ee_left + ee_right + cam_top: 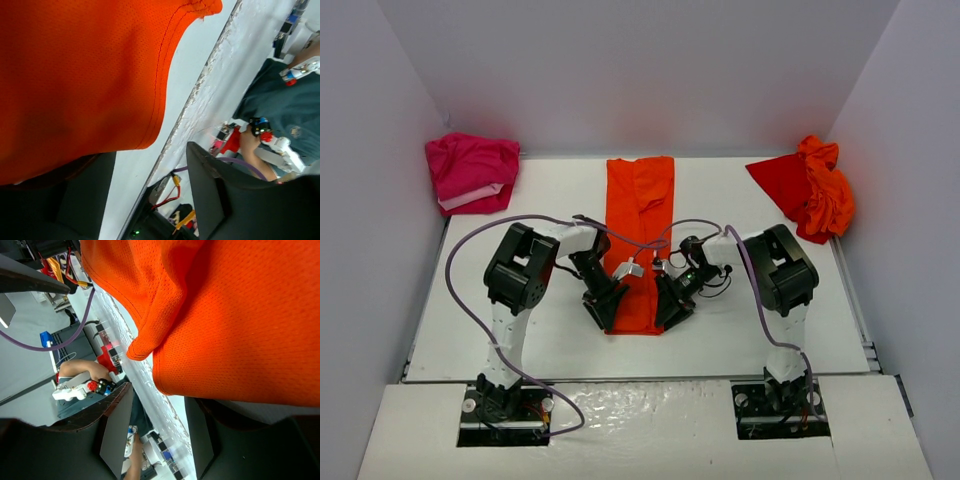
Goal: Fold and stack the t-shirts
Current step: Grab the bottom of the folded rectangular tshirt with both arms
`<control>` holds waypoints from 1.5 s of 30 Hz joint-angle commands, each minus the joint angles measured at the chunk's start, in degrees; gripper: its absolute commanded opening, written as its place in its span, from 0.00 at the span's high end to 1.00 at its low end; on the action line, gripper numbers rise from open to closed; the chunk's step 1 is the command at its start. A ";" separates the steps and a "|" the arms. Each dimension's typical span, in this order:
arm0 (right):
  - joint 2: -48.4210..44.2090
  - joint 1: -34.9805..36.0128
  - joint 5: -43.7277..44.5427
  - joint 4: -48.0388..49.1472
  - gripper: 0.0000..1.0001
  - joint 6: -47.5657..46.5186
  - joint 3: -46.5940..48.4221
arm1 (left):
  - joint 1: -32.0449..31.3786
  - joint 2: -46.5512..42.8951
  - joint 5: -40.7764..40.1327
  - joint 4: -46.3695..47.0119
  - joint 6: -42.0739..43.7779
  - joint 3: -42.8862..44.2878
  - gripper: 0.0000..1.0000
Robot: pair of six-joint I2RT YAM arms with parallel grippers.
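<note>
Overhead alone shows pink shirt, orange-red heap

Black-and-white jointed arms, purple cables

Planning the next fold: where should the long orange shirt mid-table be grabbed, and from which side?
Grip the orange shirt by its two near-end corners, one on each side, coming from the near side. It lies flat as a narrow strip running straight away from the robot, so that end should fold over the far end.
</note>
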 commanded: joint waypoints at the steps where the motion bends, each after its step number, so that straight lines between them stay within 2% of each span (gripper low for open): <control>1: 1.21 1.02 13.46 3.36 0.64 -2.79 -0.82 | 0.05 0.24 0.45 0.29 1.19 1.35 0.63; 6: 1.73 1.54 13.91 3.30 0.73 -2.73 -0.64 | -0.56 0.93 -0.18 1.29 0.36 1.16 0.66; 12: 1.97 1.64 14.37 3.36 0.69 -2.65 -0.52 | -0.97 1.62 -0.22 1.32 0.11 1.58 0.61; 15: 1.99 1.62 14.60 3.21 0.63 -2.56 -0.42 | -0.97 1.36 -0.35 1.51 -0.12 1.45 0.54; 18: 1.93 1.40 14.49 3.30 0.57 -2.57 -0.36 | -0.97 1.15 -0.61 1.90 -0.53 1.39 0.52; 20: 1.98 1.61 14.83 3.30 0.57 -2.56 -0.18 | -1.19 1.40 -1.36 2.50 -1.64 1.45 0.52; 22: 2.43 2.06 15.42 3.30 0.57 -2.56 0.04 | -1.71 2.21 -2.03 2.36 -1.57 1.89 0.55; 24: 2.62 2.48 15.18 2.93 0.63 -2.78 0.36 | -2.29 2.67 -1.95 2.04 -1.49 2.24 0.63; 29: 2.30 2.99 15.30 2.77 0.92 -3.08 0.33 | -3.35 3.51 -3.68 3.40 -2.88 2.29 1.00; 30: 2.30 2.98 15.31 2.86 1.00 -3.17 0.33 | -3.35 3.61 -4.01 3.65 -3.38 2.29 1.00; 37: 0.88 2.68 16.53 2.79 1.00 -2.92 0.59 | -3.36 1.67 -5.38 4.98 -3.65 0.69 1.00; 45: -7.28 1.87 16.77 0.41 1.00 -6.30 1.79 | -3.49 -3.43 -5.06 0.10 -0.84 1.78 1.00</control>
